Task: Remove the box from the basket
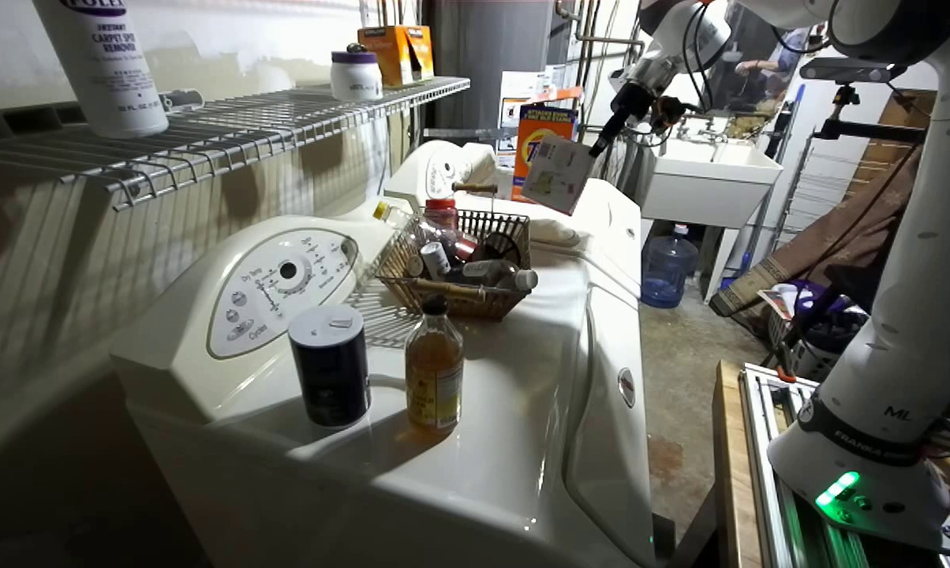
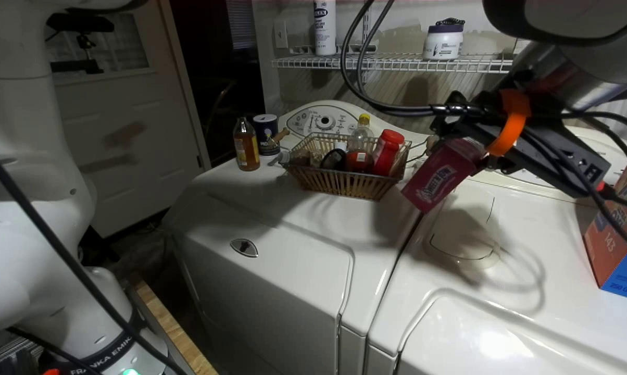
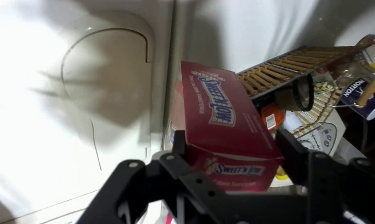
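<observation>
The box, a Sweet'N Low carton with red-pink faces and a whitish side, is in the air outside the basket. It shows in both exterior views and large in the wrist view. My gripper is shut on one end of the box, with a finger on each side; the box hangs tilted over the white machine tops. The brown woven basket stands on a white machine, beside and below the box. It also shows in an exterior view and in the wrist view, holding several bottles and jars.
An amber bottle and a dark blue canister stand near the basket. A taller orange detergent box stands on the far machine. A wire shelf with bottles runs along the wall. The basket's handles stick out sideways.
</observation>
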Robot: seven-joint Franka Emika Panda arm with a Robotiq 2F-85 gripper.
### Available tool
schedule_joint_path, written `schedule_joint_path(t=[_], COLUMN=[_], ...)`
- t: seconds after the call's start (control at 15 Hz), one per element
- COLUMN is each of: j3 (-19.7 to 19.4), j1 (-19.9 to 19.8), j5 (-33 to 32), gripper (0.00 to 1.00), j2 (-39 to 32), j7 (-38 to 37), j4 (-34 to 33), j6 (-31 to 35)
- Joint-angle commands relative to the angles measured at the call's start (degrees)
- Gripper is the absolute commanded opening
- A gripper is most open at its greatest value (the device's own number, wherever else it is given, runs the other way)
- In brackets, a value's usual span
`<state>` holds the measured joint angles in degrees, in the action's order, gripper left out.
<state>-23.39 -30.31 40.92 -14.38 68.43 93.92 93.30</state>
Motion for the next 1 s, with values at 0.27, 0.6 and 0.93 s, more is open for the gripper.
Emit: schedule_joint_path(t=[0.27,0.6,0.93], j3=[0.69,1.75,2.88], j1=[-1.22,-2.61,-4.46], j5=[-9.07,-14.87,-18.51], gripper=[0.52,0.49,0.48], j2=[-3.84,-6.82,-9.40], j7=[-4.67,-5.72,-5.86], j4=[-4.29,-7.52,-10.36], j6=[8.34,11.03,14.04])
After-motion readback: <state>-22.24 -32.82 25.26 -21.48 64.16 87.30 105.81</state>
